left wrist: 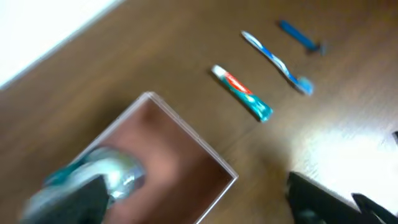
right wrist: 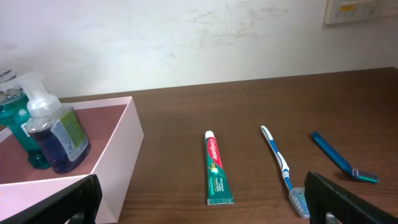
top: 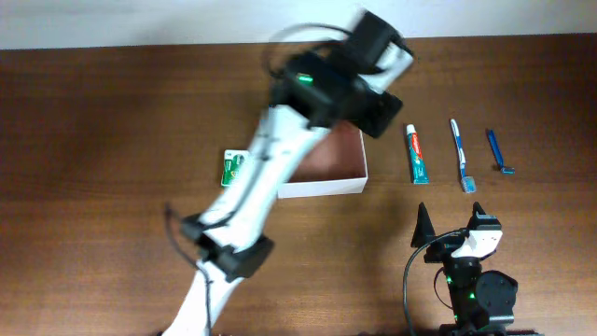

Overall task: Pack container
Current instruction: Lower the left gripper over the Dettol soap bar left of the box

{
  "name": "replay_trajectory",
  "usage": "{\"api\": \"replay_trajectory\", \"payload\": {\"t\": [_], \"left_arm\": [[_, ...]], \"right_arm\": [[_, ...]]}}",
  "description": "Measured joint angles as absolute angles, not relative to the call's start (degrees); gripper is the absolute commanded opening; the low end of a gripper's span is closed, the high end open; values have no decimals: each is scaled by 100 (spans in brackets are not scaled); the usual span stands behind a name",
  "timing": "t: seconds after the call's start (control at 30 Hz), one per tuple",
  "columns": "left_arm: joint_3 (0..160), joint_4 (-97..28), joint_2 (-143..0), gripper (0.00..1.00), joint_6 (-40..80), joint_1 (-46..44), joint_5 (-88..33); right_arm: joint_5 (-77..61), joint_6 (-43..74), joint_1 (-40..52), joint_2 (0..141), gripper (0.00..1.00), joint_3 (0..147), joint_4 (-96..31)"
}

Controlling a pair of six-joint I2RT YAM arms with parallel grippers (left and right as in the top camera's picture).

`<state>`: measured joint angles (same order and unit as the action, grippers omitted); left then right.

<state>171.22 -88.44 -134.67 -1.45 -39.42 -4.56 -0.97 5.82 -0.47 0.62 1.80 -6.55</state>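
Left tool is spread wide, empty, blurred, over the box at mid-surface. A pump bottle and a teal bottle stand inside the box. Toothpaste, toothbrush and razor lie to its right, a green packet to its left. Right tool is spread, empty.

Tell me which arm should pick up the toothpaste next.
Probably the right. The right gripper sits open, facing the toothpaste with nothing between them, while the left gripper is over the container, its arm blurred.
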Motion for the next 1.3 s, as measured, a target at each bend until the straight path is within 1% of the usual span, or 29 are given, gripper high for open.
{"api": "replay_trajectory", "payload": {"t": [0.27, 0.37, 0.57, 0.8, 1.07, 1.3], "left_arm": [[17242, -9417, -12372, 99, -174, -2681, -366], [17240, -9653, -12287, 99, -167, -2292, -344], [16831, -9653, -12287, 99, -145, -1660, -301], [15408, -9660, -12289, 100, 69, -1173, -298], [13725, -9623, -12291, 99, 331, -854, -301], [12324, -8726, -12291, 99, 397, -860, -353]], "right_arm": [[-97, 580, -47, 62, 98, 180, -655], [-97, 580, -47, 62, 98, 180, -655], [-97, 582, -45, 62, 98, 180, -655], [-97, 582, -45, 62, 99, 180, -655], [-95, 582, -45, 64, 99, 180, -655], [-95, 582, -45, 62, 98, 180, -655]]}}
